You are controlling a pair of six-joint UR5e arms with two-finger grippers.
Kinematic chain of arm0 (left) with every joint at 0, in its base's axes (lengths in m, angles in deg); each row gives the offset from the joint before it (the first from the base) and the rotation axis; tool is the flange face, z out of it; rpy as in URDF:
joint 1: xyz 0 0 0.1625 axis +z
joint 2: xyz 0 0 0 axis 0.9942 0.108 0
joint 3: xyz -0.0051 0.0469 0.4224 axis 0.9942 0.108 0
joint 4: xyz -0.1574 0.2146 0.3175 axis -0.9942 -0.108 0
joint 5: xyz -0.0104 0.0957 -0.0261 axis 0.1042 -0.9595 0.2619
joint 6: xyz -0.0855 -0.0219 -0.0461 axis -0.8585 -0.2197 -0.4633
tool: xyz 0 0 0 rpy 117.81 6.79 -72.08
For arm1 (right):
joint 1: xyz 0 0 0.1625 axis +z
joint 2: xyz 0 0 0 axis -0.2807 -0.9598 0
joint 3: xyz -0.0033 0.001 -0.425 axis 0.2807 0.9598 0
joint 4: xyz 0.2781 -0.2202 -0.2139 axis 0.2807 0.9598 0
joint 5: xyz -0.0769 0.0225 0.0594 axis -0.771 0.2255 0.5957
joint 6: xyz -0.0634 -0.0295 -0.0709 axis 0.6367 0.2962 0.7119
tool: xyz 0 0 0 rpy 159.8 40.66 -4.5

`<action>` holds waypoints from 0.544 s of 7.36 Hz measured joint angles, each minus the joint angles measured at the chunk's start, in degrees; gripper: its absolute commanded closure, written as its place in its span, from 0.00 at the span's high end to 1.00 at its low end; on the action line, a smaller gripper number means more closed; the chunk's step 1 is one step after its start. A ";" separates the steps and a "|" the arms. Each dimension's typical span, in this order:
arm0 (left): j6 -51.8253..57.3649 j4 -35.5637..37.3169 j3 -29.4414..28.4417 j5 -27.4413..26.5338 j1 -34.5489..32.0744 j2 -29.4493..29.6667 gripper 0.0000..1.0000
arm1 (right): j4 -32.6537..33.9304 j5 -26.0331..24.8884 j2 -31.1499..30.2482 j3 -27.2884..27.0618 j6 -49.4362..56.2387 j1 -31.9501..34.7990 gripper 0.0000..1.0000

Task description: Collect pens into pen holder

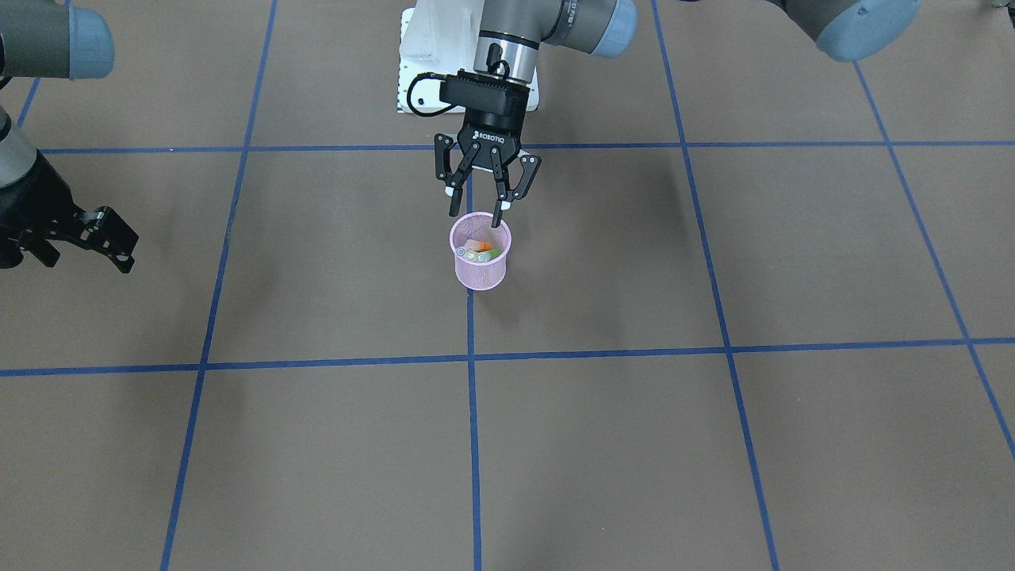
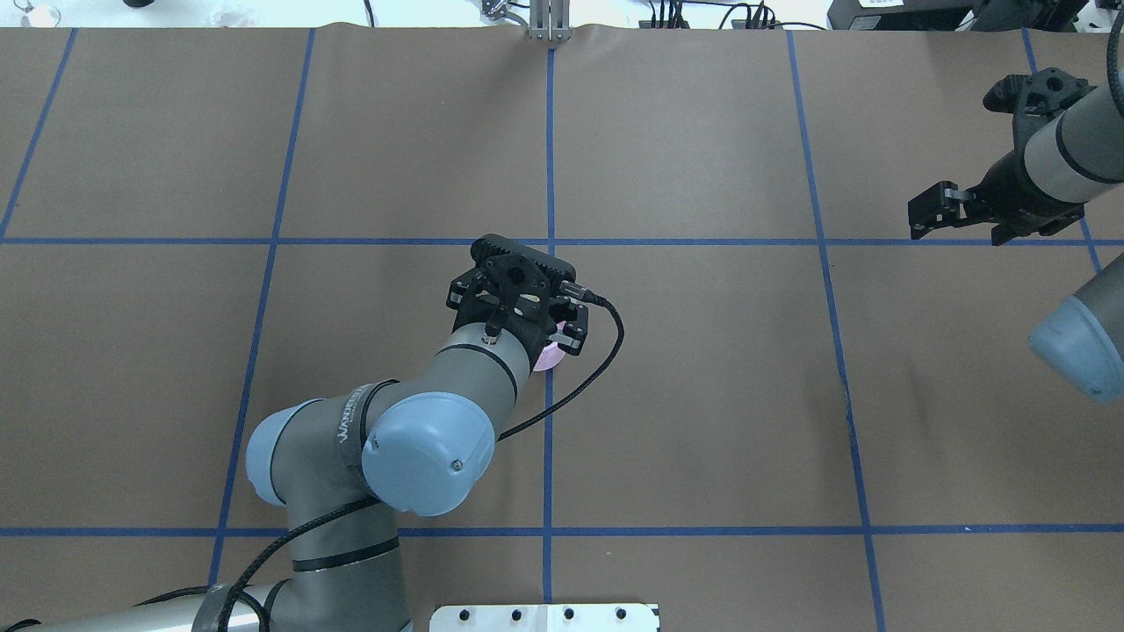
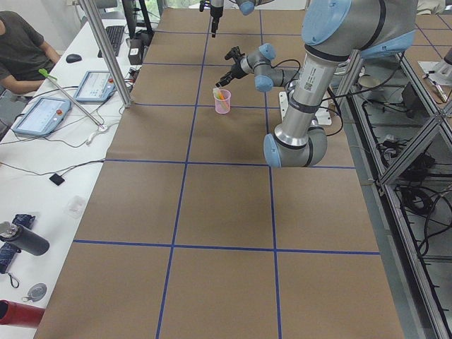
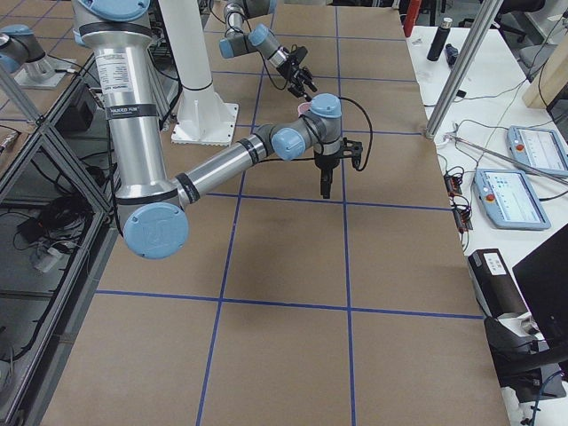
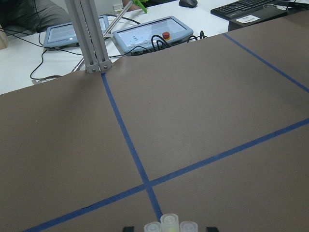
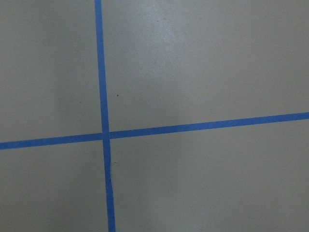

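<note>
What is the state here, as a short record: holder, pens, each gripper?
pen holder: upright on the table
pens: inside the holder, pale cap ends up; orange and green show, exact count unclear
left gripper: open, empty, just over the holder's rim
right gripper: far off to the side, away from the holder; open

We log the pen holder (image 1: 481, 271) as pink wire mesh. Inside it, the pens (image 1: 480, 252) show orange and green, with pale translucent caps. The table (image 1: 634, 444) is flat brown, gridded by blue tape lines (image 1: 473, 444). The left gripper (image 1: 476, 216) is black with white lettering; its arm (image 1: 515, 20) is grey with light-blue joint caps (image 1: 617, 28).
</note>
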 measured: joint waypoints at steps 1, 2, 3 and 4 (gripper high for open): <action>0.22 0.25 2.79 0.67 -0.45 -1.73 0.67 | -0.01 0.02 -0.03 0.27 0.52 0.41 0.99; 0.31 0.49 5.79 2.74 -1.65 -5.18 0.71 | 0.01 0.06 -0.02 0.89 1.62 1.16 0.99; 0.30 0.60 8.08 7.17 -4.35 -9.88 0.71 | 0.04 0.10 -0.02 1.80 3.46 2.39 0.99; 0.28 0.60 9.21 12.04 -7.49 -15.15 0.72 | 0.06 0.21 -0.03 2.81 5.88 3.95 0.99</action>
